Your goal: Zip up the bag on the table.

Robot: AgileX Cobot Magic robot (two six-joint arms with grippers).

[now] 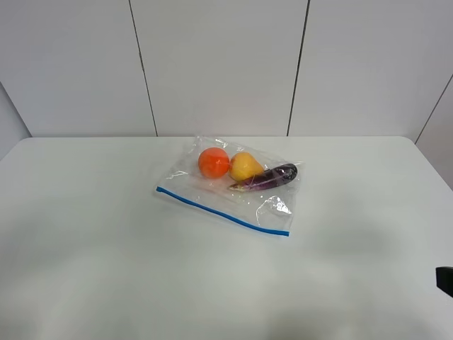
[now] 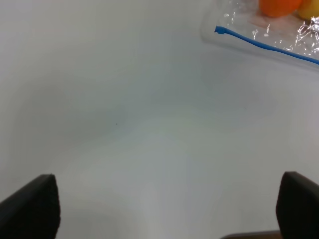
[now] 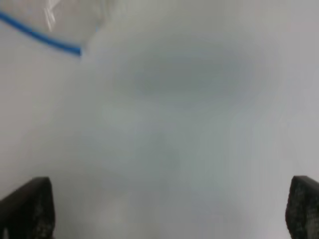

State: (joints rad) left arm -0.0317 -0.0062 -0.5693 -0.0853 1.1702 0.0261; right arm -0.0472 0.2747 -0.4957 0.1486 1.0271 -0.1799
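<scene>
The clear plastic bag lies flat in the middle of the white table. Its blue zip strip runs along the near edge. An orange ball, a yellow pear and a purple eggplant lie inside at the far side. My left gripper is open over bare table, with the bag's left corner well ahead of it. My right gripper is open over bare table, with the strip's right end ahead of it. Neither gripper touches the bag.
A dark piece, likely of my right arm, shows at the right edge of the exterior view. A white panelled wall stands behind the table's far edge.
</scene>
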